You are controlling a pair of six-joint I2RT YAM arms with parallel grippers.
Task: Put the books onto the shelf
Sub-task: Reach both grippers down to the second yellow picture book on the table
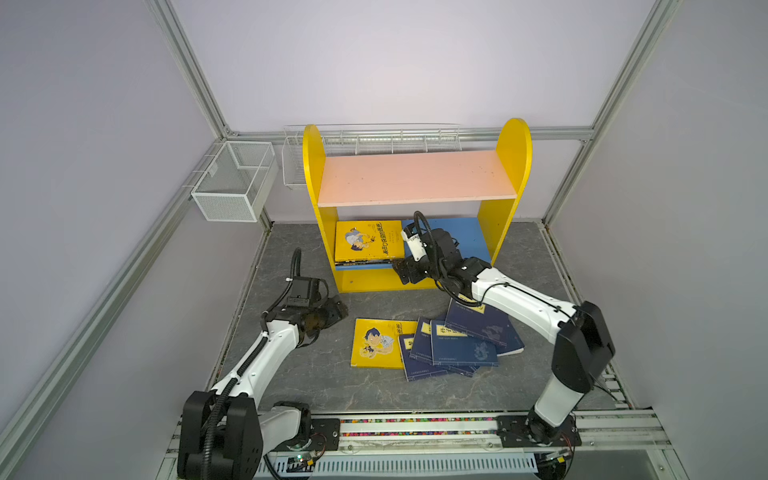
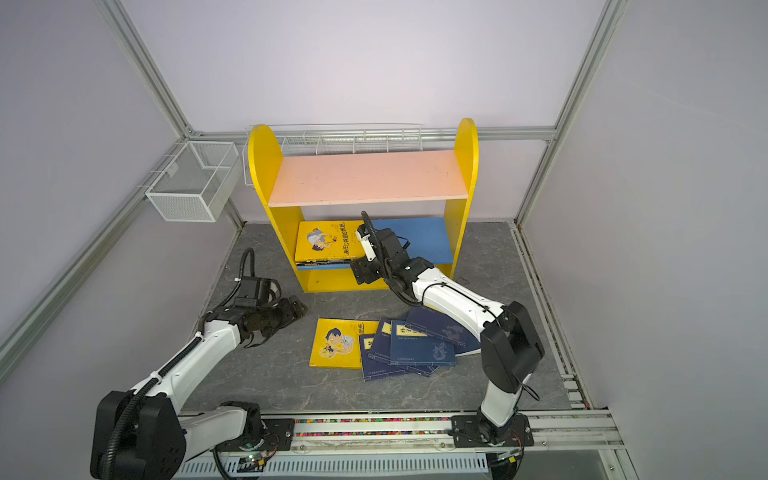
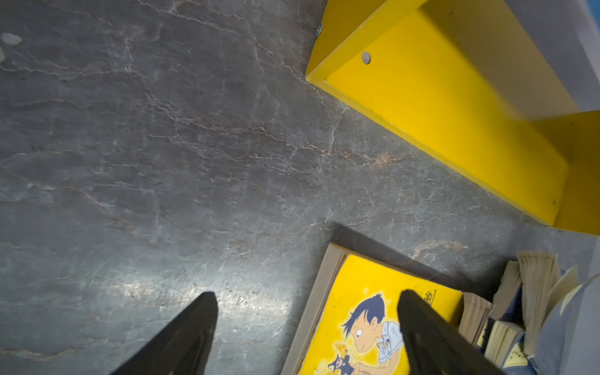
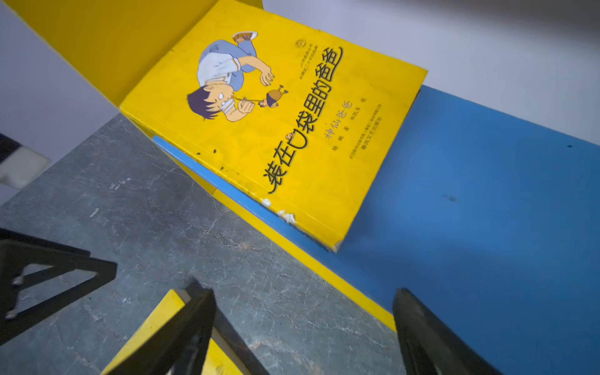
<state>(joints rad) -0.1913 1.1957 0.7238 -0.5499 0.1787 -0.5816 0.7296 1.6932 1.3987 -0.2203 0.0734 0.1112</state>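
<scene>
Pink upper board [image 1: 415, 176]: unobstructed across its width; blue lower board [image 1: 461, 239]: left half taken by a flat stack of books [image 1: 369, 242], right half open behind the right gripper [image 1: 406, 272]; yellow side panels [image 1: 509, 166] close both ends; loose books [image 1: 461, 345] crowd the tabletop [image 1: 291, 374] under the right arm [image 1: 519, 303]

Shelf [image 1: 513, 166] stands upright at far centre: yellow sides, pink upper board, blue lower board [image 1: 453, 239]. Flat stack at lower board's left end, yellow cartoon-boy book [image 1: 368, 241] on top. Nearer, on table [image 1: 291, 365]: 2nd yellow book [image 1: 376, 343] lying flat, navy books [image 1: 461, 349] fanned out, overlapping its right edge.
</scene>
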